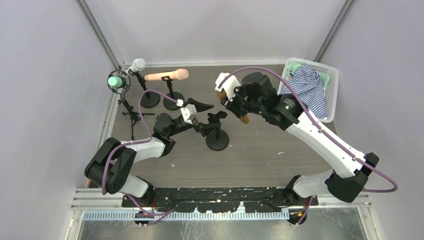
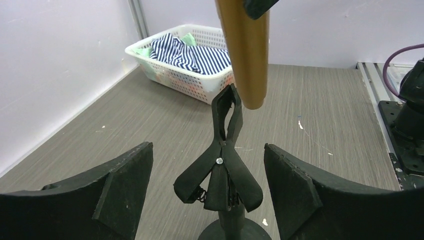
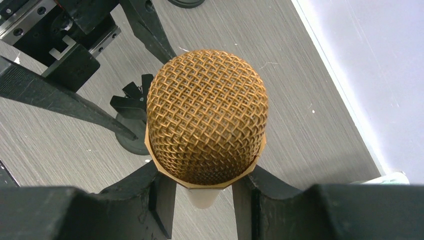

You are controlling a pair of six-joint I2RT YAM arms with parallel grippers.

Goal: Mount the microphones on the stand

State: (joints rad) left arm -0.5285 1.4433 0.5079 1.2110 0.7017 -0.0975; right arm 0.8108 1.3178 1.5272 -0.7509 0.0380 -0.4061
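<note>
Golden-brown microphone (image 3: 206, 130) hangs tail-down, seen from above at 3 o'clock of the clip (image 1: 216, 118) on the empty stand (image 1: 218, 142), clamped under its mesh head by the right gripper (image 3: 202, 195). Likely light, rigid, smooth-barrelled: hold the barrel, spare the dentable mesh. Left gripper (image 2: 207, 150) gapes, flanking the clip's levers.

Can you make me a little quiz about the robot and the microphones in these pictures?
1. True or false: the right gripper holds the golden-brown microphone.
2. How many microphones already sit on stands?
3. What lies in the basket? A striped cloth, B balls, C cups.
Key: 1 true. 2 three: mint green mic, white mic, peach-pink mic. 3 A.
</note>
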